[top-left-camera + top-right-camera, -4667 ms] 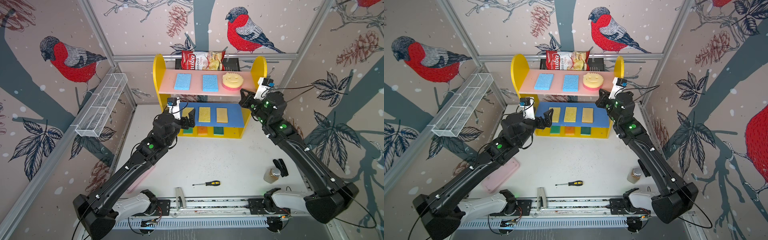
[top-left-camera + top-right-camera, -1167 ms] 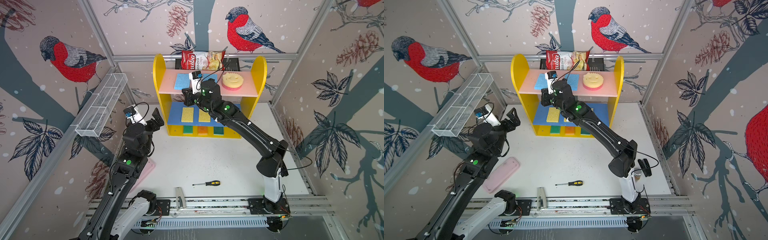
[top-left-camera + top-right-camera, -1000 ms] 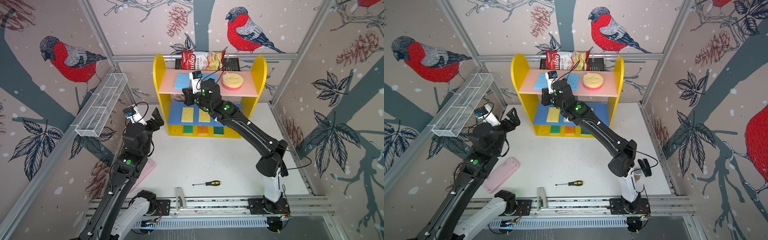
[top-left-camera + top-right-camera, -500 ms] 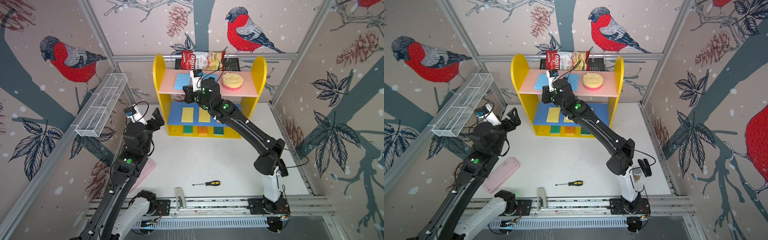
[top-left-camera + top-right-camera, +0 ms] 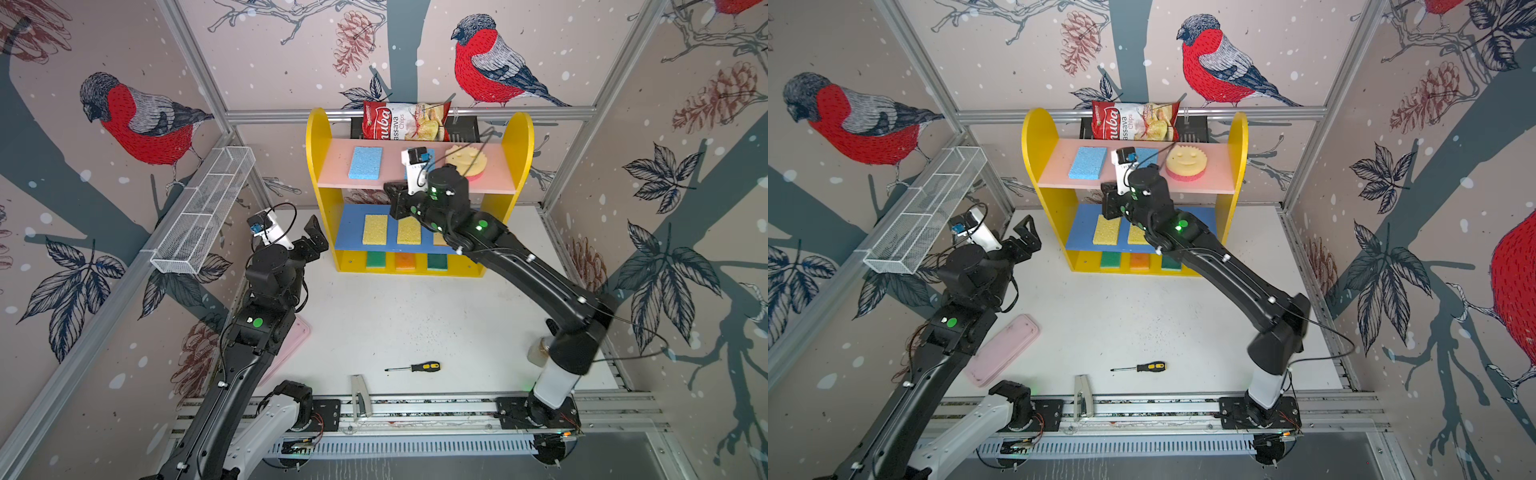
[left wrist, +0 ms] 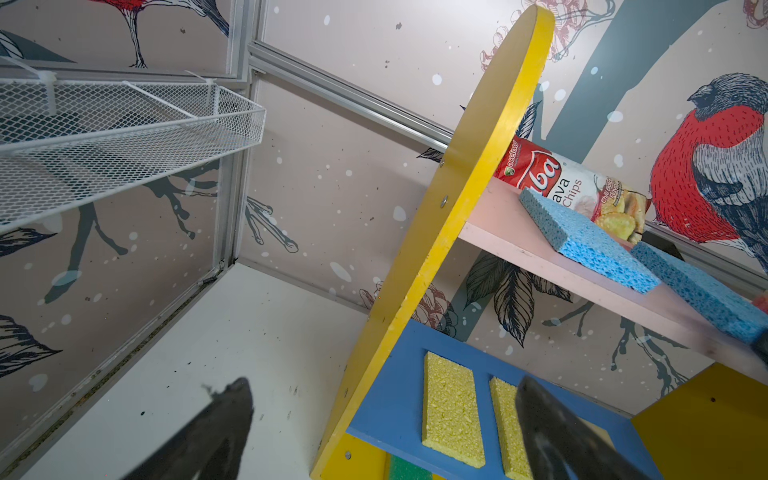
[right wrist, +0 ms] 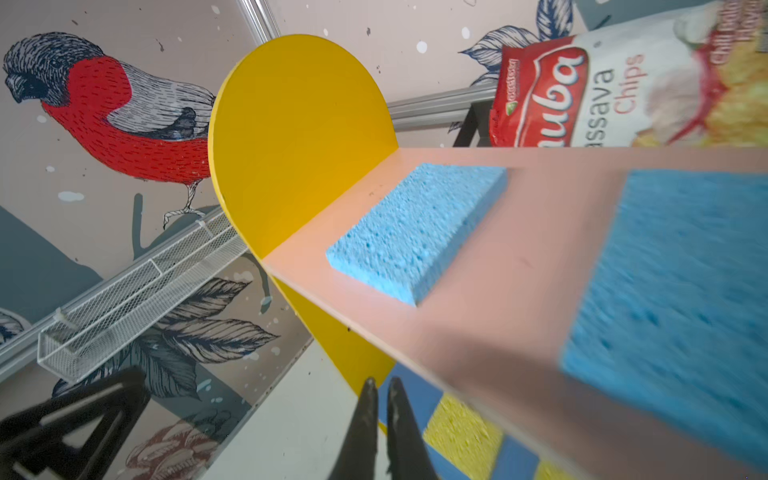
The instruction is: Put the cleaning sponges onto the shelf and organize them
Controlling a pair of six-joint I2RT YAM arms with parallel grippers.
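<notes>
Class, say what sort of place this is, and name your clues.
Probably a robot test cell: two robot arms on an aluminium rail, bird-print wall panels in metal framing, a yellow shelf staged with sponges.

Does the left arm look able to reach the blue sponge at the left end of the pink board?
Probably, but not straight: the yellow side panel stands between the open left gripper and that blue sponge. Swinging round to the open front looks free; the right arm sits nearer the middle.

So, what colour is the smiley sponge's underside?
Pink; the smiley sponge shows it best in a top view.
</notes>
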